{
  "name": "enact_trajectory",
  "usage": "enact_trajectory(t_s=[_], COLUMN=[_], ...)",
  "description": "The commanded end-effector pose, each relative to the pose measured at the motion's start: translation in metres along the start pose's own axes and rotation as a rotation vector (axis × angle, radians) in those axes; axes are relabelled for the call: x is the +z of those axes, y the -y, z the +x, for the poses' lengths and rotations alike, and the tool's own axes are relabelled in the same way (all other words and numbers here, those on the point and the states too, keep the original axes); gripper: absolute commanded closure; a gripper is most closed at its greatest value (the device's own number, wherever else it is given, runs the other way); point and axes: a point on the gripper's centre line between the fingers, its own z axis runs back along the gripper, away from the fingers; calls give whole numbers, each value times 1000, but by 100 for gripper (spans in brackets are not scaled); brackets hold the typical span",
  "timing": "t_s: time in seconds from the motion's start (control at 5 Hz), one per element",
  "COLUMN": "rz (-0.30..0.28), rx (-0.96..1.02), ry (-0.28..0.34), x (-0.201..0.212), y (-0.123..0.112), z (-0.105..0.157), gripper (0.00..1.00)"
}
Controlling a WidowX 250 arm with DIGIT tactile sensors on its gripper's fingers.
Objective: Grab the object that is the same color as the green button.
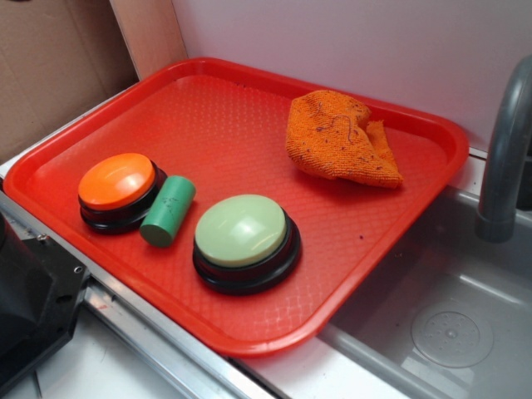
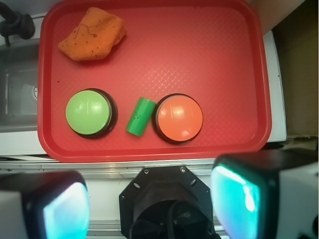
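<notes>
Hovering high above the near edge of the red tray point(image 2: 154, 20), the claw point(image 2: 152, 199) is spread wide and holds nothing; its two pads fill the lower corners of the wrist view, and in the exterior view the claw itself does not show. I judge that the task is at its first step, the approach, with no contact made yet. Going from left to right in the wrist view, ahead of the left pad stands the green button point(image 2: 88, 112), and far beyond it, near the far left corner of the tray, lies a crumpled orange cloth point(image 2: 92, 34). Almost straight ahead of the claw's middle lies the green cylinder point(image 2: 140, 116), on its side and a little slanted, and to the right of it is the orange button point(image 2: 179, 118), just beside or touching it. The next move probably calls for going forward and down over the cylinder, with the wrist turned so the pads close across its narrow width. Both buttons crowd it, so the pads have little room to enter.
</notes>
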Motion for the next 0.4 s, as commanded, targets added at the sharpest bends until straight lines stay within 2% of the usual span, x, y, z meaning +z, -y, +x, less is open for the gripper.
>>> enact_trajectory(t_s=[0.0,0.2], rz=[0,-45], rx=[0,149], ry=[0,-30], x=[0,-13], y=[0,-4], z=[0,4], gripper=[0,0])
